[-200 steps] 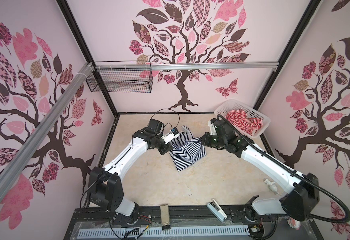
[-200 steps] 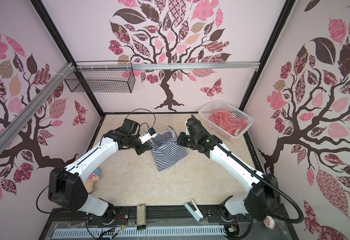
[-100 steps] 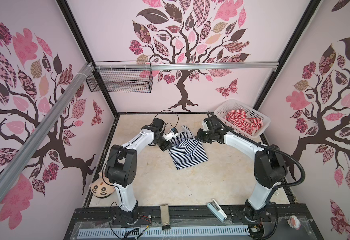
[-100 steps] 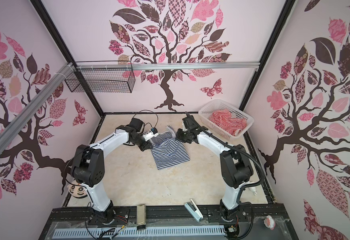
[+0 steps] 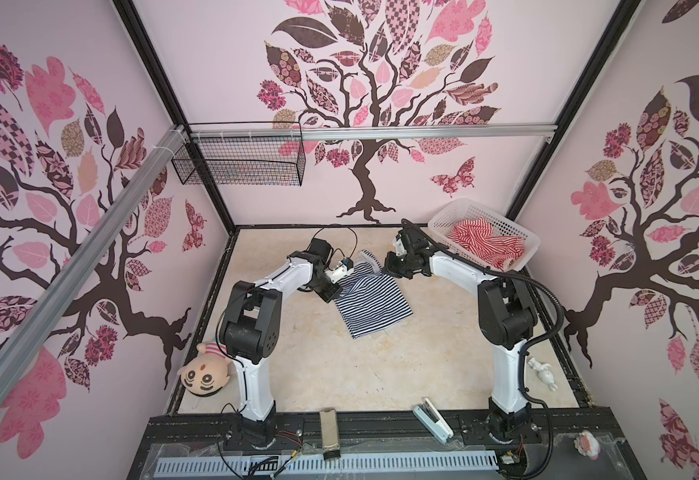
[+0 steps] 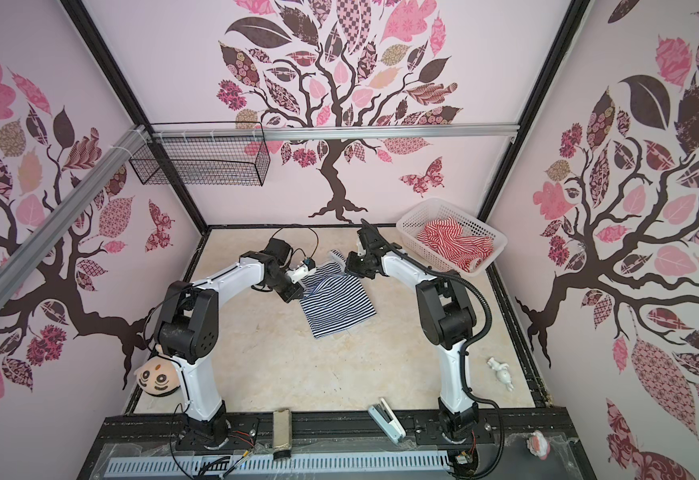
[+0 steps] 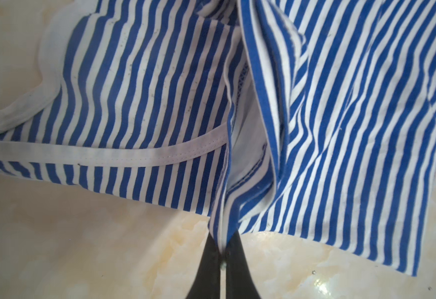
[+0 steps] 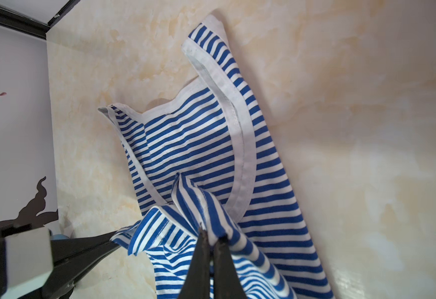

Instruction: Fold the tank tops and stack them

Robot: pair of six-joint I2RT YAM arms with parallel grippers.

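Well left of the white basket (image 5: 441,218), the left tool (image 7: 223,248) is pressed together on a bunched edge of the navy-and-white tank top (image 5: 370,305), which lies mostly on the worktop (image 5: 318,365). Nearer the basket, the right tool (image 8: 213,239) pinches another gathered fold of it. The red-and-white tank top (image 5: 478,245) sits crumpled inside the basket. Both look like light, limp knit to me, likely to sag and slide, so hems and shoulder bands seem the best hold.
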